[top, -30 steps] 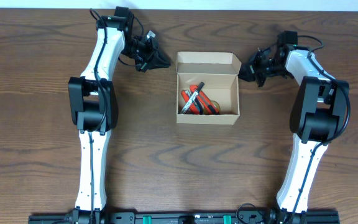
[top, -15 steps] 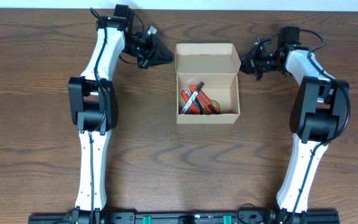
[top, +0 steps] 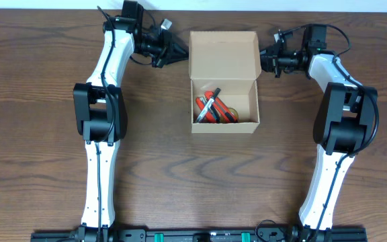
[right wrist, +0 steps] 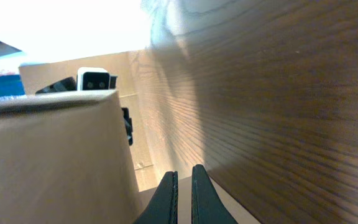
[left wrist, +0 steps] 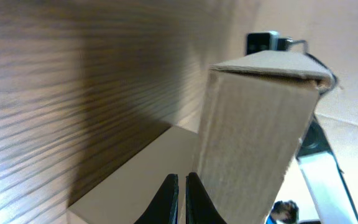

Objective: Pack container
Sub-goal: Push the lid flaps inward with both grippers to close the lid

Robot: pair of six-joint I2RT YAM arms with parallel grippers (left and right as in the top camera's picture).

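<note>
The tan cardboard container (top: 224, 126) stands at the table's middle back. Its hinged lid (top: 224, 55) is open at the far side and shows as a tall cardboard wall in the left wrist view (left wrist: 253, 137) and the right wrist view (right wrist: 55, 162). Orange cutters and dark markers (top: 211, 109) lie inside on the left. My left gripper (top: 182, 54) (left wrist: 182, 186) is shut, with its tips at the lid's left edge. My right gripper (top: 263, 59) (right wrist: 184, 186) is shut, with its tips at the lid's right edge. I cannot tell whether either one pinches cardboard.
The dark wooden table (top: 46, 168) carries only the box. Both arm bases stand at the near edge. A pale wall runs along the table's far edge, just behind the lid and both grippers.
Both grippers have moved toward the table's far edge along the lid's sides. The lid has swung with them and looks much longer from above.
</note>
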